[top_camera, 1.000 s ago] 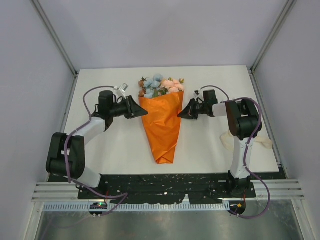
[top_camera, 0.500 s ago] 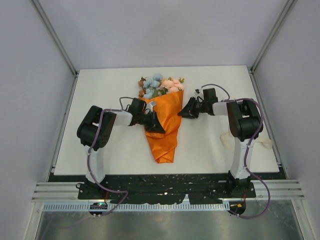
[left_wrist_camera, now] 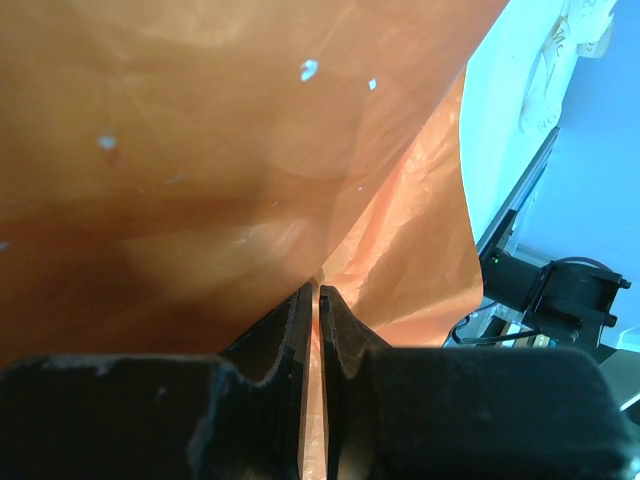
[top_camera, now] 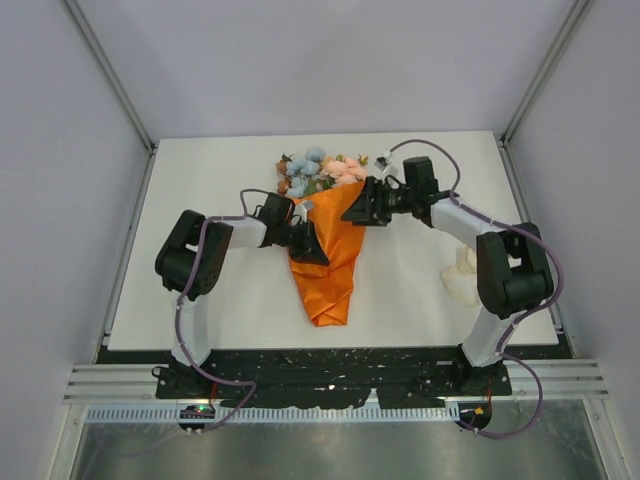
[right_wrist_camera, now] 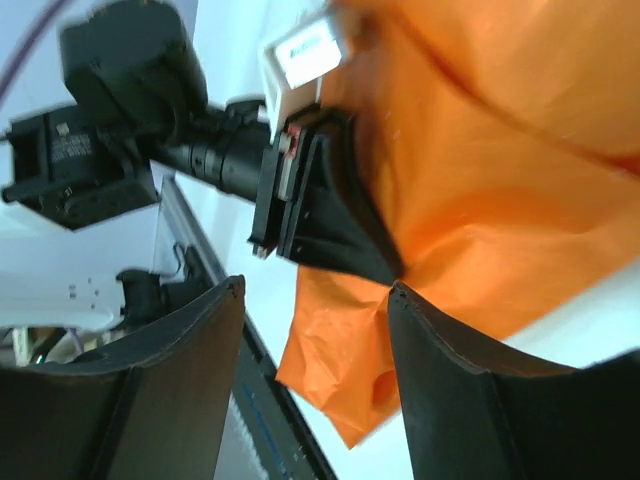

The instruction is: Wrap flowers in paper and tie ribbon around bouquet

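From above, the bouquet [top_camera: 325, 250] lies on the desk [top_camera: 220, 180] between both claws. Its long axis runs near to far, with the flowers [top_camera: 320, 172] at the far end and the tip toward the arm bases. The left claw [top_camera: 308, 240] meets its left edge and the right claw [top_camera: 362, 205] its upper right edge. The ribbon [top_camera: 460, 275] lies well to the right of the right claw. Bare desk spreads outside the left claw.

In the left wrist view, the left claw [left_wrist_camera: 318, 292] is clenched on a fold of the paper [left_wrist_camera: 250, 150], whose edge drops away to its right.

In the right wrist view, the right claw [right_wrist_camera: 315, 295] is released, fingers wide, with the paper [right_wrist_camera: 480, 200] just ahead.
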{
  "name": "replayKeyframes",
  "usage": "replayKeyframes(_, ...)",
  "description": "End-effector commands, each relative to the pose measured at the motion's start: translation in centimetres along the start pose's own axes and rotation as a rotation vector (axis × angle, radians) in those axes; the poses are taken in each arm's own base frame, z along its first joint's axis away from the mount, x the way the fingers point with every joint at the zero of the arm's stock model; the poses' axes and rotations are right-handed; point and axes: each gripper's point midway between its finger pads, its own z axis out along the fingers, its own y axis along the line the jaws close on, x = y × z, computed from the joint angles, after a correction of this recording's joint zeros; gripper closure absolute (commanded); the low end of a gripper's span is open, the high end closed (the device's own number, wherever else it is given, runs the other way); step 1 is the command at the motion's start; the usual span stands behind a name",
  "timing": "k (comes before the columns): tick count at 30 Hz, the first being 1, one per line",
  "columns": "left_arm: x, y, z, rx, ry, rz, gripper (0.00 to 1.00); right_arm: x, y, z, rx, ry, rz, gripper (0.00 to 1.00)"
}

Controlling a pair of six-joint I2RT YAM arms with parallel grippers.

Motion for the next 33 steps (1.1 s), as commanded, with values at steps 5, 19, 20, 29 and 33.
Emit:
replayKeyframes(5, 0.8, 2.6, 0.4, -0.096, 0.028, 0.0, 0.84, 9.5, -5.5, 5.4, 0.037, 0.254, 0.25, 0.46)
replayKeyframes(19, 7.3, -6.4, -5.4, 0.348, 0.055, -0.03, 0.7, 16.1, -12.4, 4.9, 0.285, 0.428, 0.355, 0.49)
replayKeyframes(20, 8.3, -5.2, -4.6, 0.317, 0.073, -0.062, 0.7, 16.2, -12.6, 4.8, 0.296, 0.432, 0.35, 0.5)
replayKeyframes(29, 14.1, 4.1, -1.7, 0.112, 0.26, -0.257, 0.69, 16.4, -14.3, 4.0, 0.392, 0.469, 0.251, 0.46)
replayKeyframes(33, 14.6, 2.2, -3.2, 0.176, 0.253, -0.16, 0.66, 16.5, -14.8, 3.9, 0.412, 0.481, 0.245, 0.43)
